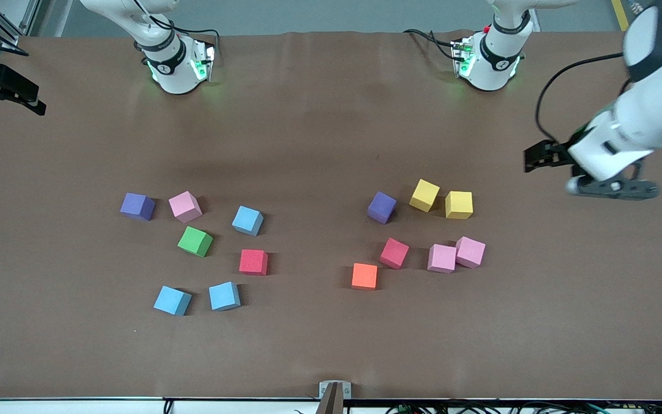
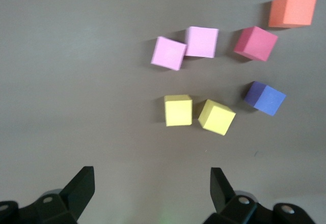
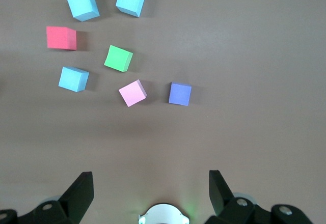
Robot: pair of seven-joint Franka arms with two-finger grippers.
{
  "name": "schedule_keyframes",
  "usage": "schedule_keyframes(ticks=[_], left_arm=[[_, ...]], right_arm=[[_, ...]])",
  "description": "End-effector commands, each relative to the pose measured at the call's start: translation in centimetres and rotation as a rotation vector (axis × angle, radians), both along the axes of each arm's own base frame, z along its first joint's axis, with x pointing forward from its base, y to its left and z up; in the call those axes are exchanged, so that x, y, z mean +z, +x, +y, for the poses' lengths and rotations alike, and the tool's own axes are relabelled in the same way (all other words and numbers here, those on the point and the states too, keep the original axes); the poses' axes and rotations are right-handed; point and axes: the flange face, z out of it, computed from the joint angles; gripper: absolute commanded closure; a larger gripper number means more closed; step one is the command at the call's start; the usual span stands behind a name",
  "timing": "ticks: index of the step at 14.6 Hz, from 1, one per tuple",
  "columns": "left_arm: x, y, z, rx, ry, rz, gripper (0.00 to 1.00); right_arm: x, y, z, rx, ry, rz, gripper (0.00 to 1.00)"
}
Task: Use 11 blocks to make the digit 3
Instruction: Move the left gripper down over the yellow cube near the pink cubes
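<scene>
A wide brown counter fills the front view, with both arm bases along its top edge. The left arm reaches in at the upper edge of the frame, at its own end of the counter. In the left wrist view the left pincer hangs released and empty over bare counter, short of two yellow blocks. The right pincer, seen in the right wrist view and at the left edge of the front view, is likewise spread and empty, waiting high over its own base. Fourteen blocks lie across the middle band of the frame in two loose clusters of seven, one toward each arm's end. No digit 3 has been started. These look like matte foam cubes, so probably very light, a little squashy and not slippery. A modest squeeze should hold one, and a hard one may dent it. The best hold is likely across two opposite flat faces, fingers squared to the cube's turn. The pink pair touch and the yellows sit just beside each other, so their free faces are the ones to take.
</scene>
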Motion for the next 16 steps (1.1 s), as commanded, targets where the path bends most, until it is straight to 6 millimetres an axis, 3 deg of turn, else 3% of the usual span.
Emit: schedule_keyframes(ticks=[1,4,7,10,12,16], left_arm=[[-4.0,-1.3,-2.9,-0.036,-0.017,-0.027,0.00],[-8.9,-2.6,-5.3,-0.078,-0.017,-0.031,0.00],[-14.0,-2.3,-8.2,-0.129,-0.024,-0.018,0.00],[-15.6,-3.2,-11.8,-0.173,-0.007,-0.040,0.00],[-16.9,-3.8,-12.7,-0.140,0.012,-0.087,0.00],[-21.7,-7.2,-14.5,-0.093,-0.015,-0.146,0.00]], right_arm=[[0.2,-0.4,-0.3,0.038,0.008,-0.005,0.00],[0.3,-0.3,-0.3,0.034,0.036,-0.017,0.00],[0.4,-0.3,-0.4,0.027,0.042,-0.021,0.00],[0.4,-0.4,-0.2,-0.005,0.036,-0.012,0.00],[0.4,-0.4,-0.5,-0.014,0.031,-0.010,0.00],[0.4,-0.4,-0.4,-0.009,0.028,-0.012,0.00]])
